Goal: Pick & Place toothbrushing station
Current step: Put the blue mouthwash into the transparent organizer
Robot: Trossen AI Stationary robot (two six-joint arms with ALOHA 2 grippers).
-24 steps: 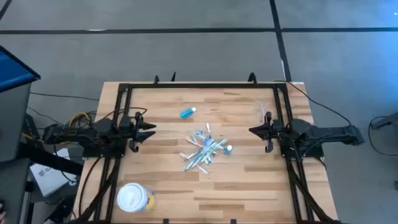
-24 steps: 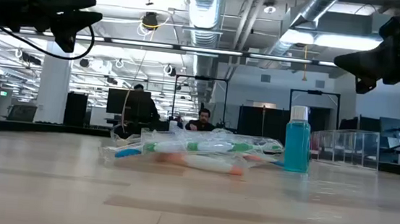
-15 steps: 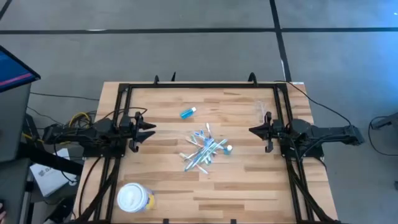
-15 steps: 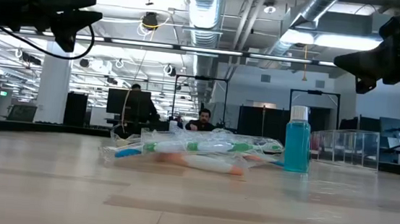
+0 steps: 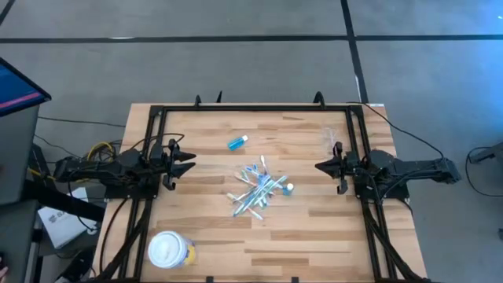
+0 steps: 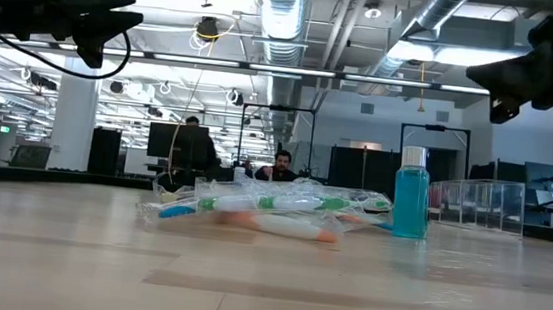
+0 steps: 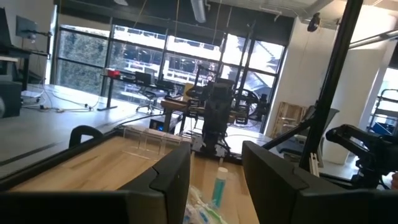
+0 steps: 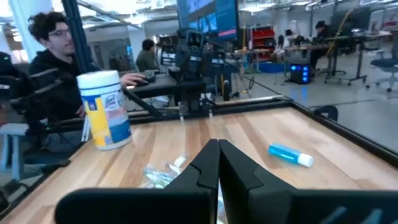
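White, blue and pink toothbrushes lie piled mid-table. Your blue tube is at 11 o'clock of them, clear divided box at 2. Left gripper at 9, fingers apart, empty; right gripper at 3, clenched. Yellow tub at 7.
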